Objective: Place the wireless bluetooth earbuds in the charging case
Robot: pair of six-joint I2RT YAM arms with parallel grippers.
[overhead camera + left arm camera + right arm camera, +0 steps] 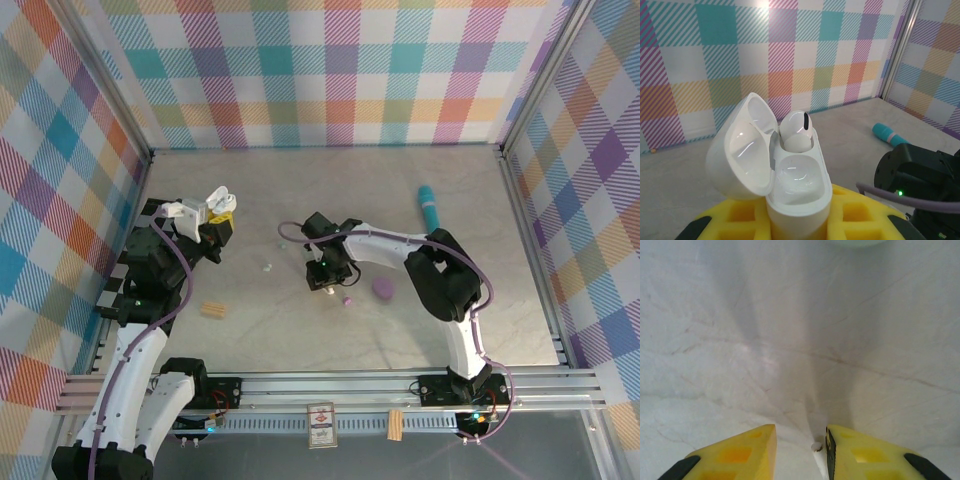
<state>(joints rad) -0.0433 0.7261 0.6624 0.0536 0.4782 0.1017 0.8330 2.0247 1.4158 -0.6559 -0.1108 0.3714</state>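
The left end effector held a glossy white charging case above the tabletop with its lid swung open. One smooth white earbud sat upright in the far socket. Near the middle of the tabletop, the right end effector stood narrowly parted around a whitish speck; whether it gripped the speck was unclear. A small pink lump lay just beside it.
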